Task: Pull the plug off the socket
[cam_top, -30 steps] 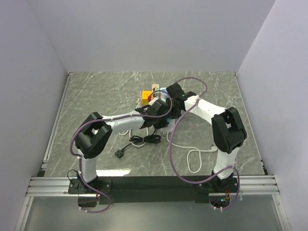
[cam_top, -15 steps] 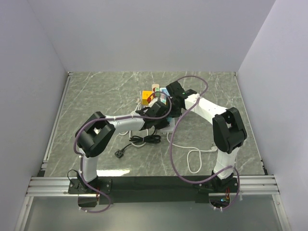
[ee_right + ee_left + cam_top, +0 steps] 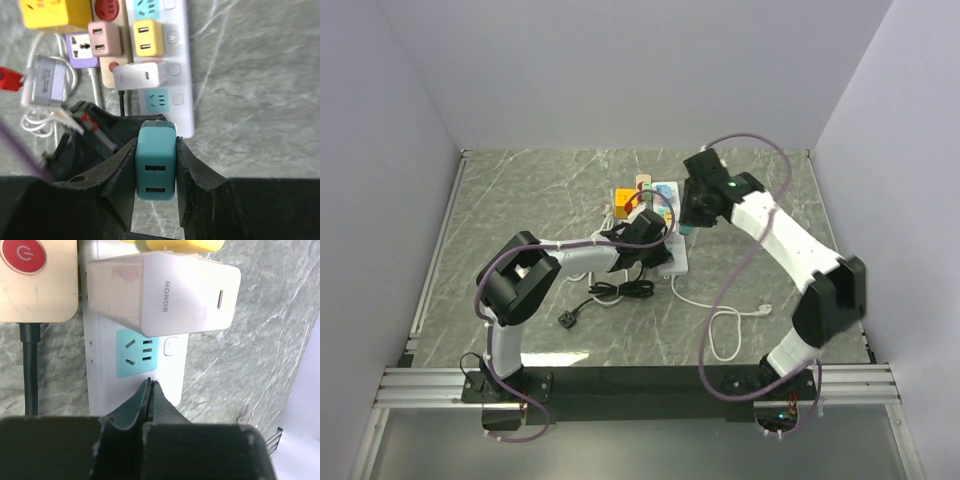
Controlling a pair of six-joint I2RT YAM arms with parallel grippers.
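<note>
My right gripper (image 3: 155, 143) is shut on the teal plug (image 3: 155, 165), a two-port USB block, and holds it in the air above the near end of the white power strip (image 3: 182, 60). The strip's teal socket (image 3: 159, 100) stands empty. In the top view the right gripper (image 3: 692, 215) hangs just right of the strip (image 3: 672, 262). My left gripper (image 3: 150, 383) is shut and empty, with its tips on the strip's near end (image 3: 135, 385), just below the empty socket (image 3: 137, 351).
A white HONOR charger (image 3: 170, 295), a yellow plug (image 3: 147, 37) and a pink adapter (image 3: 104, 38) sit in the strips. A yellow cube (image 3: 55, 12), a black cable (image 3: 615, 290) and a white cable (image 3: 725, 325) lie around.
My right arm has risen and swung right and back with the teal plug, which has come out of the strip. My left gripper has stayed on the strip.
</note>
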